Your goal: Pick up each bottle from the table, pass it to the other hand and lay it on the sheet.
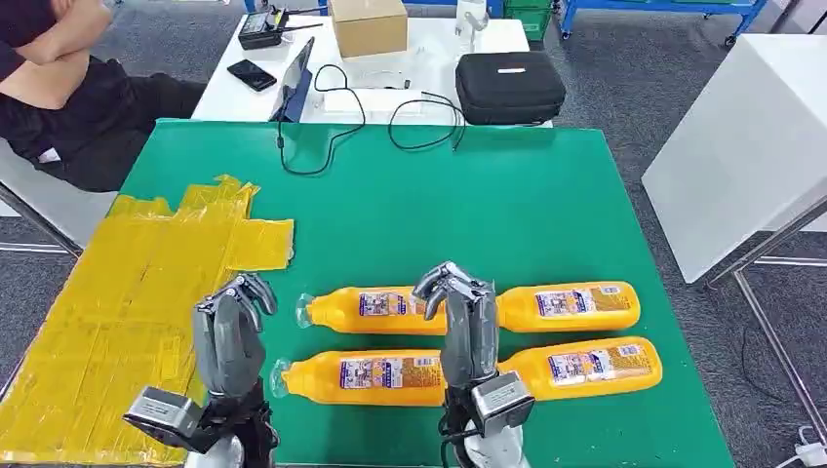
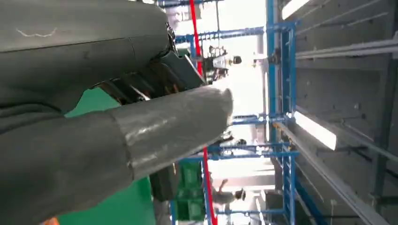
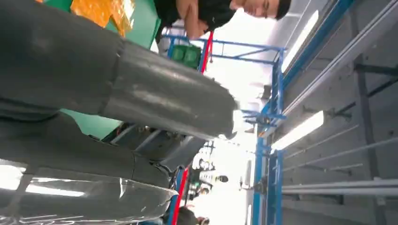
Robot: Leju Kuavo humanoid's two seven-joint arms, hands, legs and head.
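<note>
Several orange bottles lie on their sides on the green table in two rows: back left, back right, front left, front right. My right hand stands upright over the gap between the left and right bottles, fingers loosely bent, holding nothing. My left hand is raised beside the left bottles' caps, also empty. The yellow sheet covers the table's left part. The left hand and right hand look empty in the wrist views too.
Behind the green table a white table carries a black case, a cardboard box, a phone and cables. A person sits at the back left. Another white table stands at the right.
</note>
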